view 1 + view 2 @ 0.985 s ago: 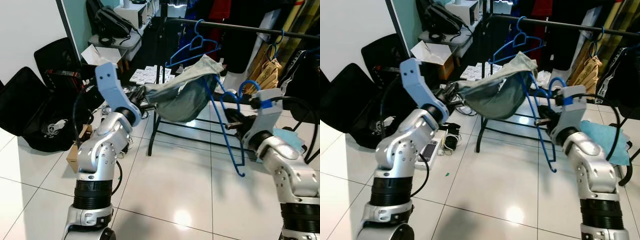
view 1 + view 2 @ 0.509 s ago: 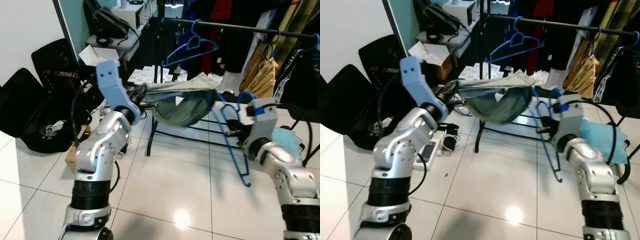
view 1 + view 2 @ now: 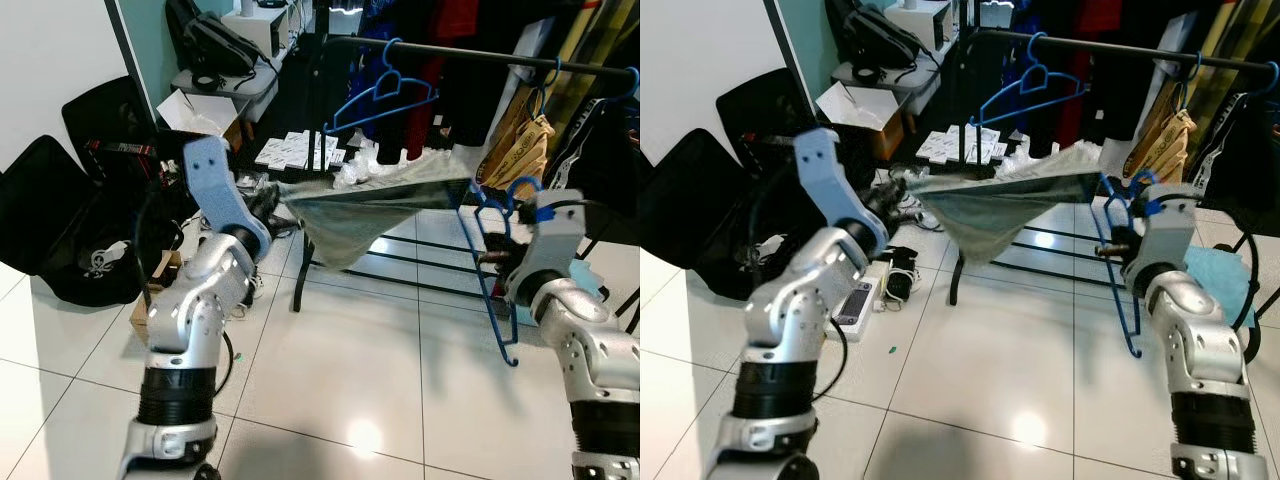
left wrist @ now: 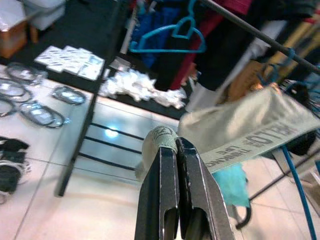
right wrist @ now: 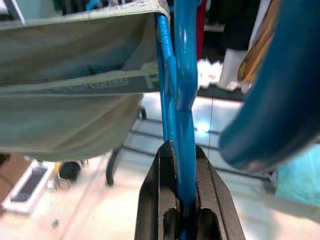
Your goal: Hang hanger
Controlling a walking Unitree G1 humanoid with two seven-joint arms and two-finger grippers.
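Garment (image 3: 350, 205) taut btwn hands, floor (image 3: 350, 370) open.

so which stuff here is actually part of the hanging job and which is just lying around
In use:
blue hanger, clamped in the right gripper
grey cloth, pinched by the left gripper
clothes rail

Lying about:
spare blue hanger
black bags
cables
white papers

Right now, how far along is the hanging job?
Done: left gripper pinches the grey-green garment, right gripper clamps the blue hanger. In hand: garment stretched taut between them, one end on the hanger. Left: seat it fully, hook hanger on the black rail.
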